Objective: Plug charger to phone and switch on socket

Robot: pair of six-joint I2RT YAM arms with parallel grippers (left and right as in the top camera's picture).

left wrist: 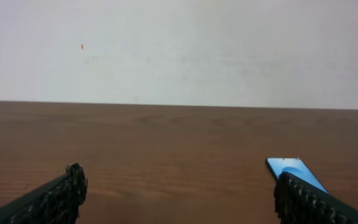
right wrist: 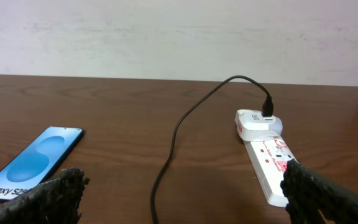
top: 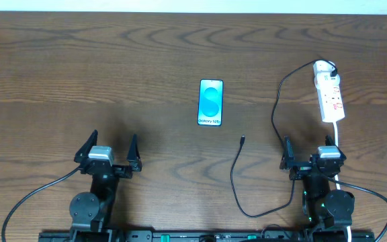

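Observation:
The phone (top: pixel 211 102) lies flat mid-table, blue-cyan screen up; it also shows in the left wrist view (left wrist: pixel 288 167) and the right wrist view (right wrist: pixel 33 162). The charger, a thin black cable (top: pixel 235 176), has its small free plug (top: pixel 242 140) lying right of and below the phone; its other end enters the white adapter on the socket (top: pixel 330 91) at the right, which also shows in the right wrist view (right wrist: pixel 267 155). The cable runs under my right gripper (right wrist: pixel 166 168). My left gripper (top: pixel 108 153) and right gripper (top: pixel 312 156) are open and empty, near the front edge.
A thick white cord (top: pixel 338 144) runs from the socket's near end past my right gripper. The brown wooden table (top: pixel 113 74) ends at a pale wall (left wrist: pixel 179 50) at the back.

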